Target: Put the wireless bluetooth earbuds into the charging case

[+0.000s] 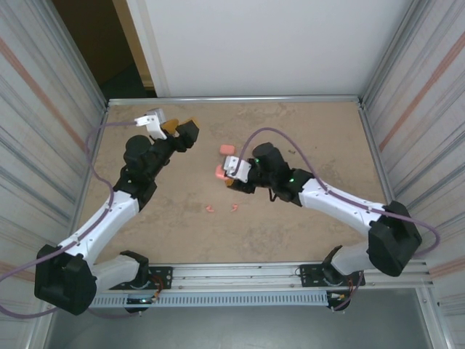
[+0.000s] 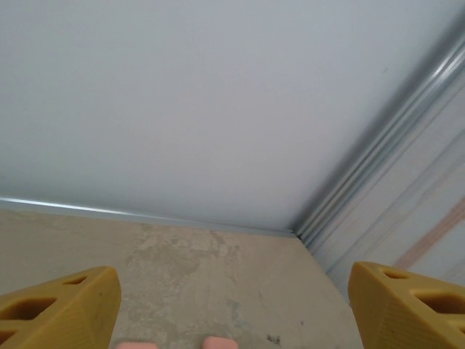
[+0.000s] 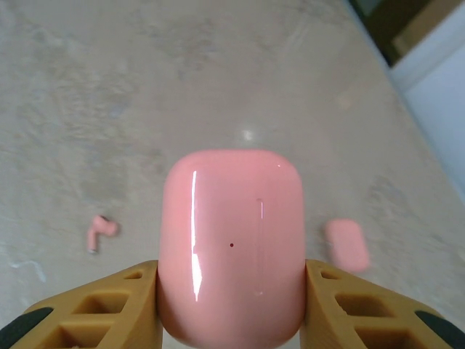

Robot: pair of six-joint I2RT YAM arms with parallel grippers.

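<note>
Two earbuds (image 1: 210,209) mid table (image 1: 305,131), well clear of edges.

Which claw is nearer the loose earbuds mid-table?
Right. The right claw, shut on a pink case, is just beyond the earbuds; the left claw, open, is much farther off toward the far-left corner.

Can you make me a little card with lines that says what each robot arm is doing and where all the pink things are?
left end effector: open, nothing between its fingers, at the far left part of the table
right end effector: closed on a pink case
held case: squeezed between the two yellow fingers
second case: lying on the table just beyond the held one, not touching it
earbuds: two, loose on the table, nearer the arm bases
</note>
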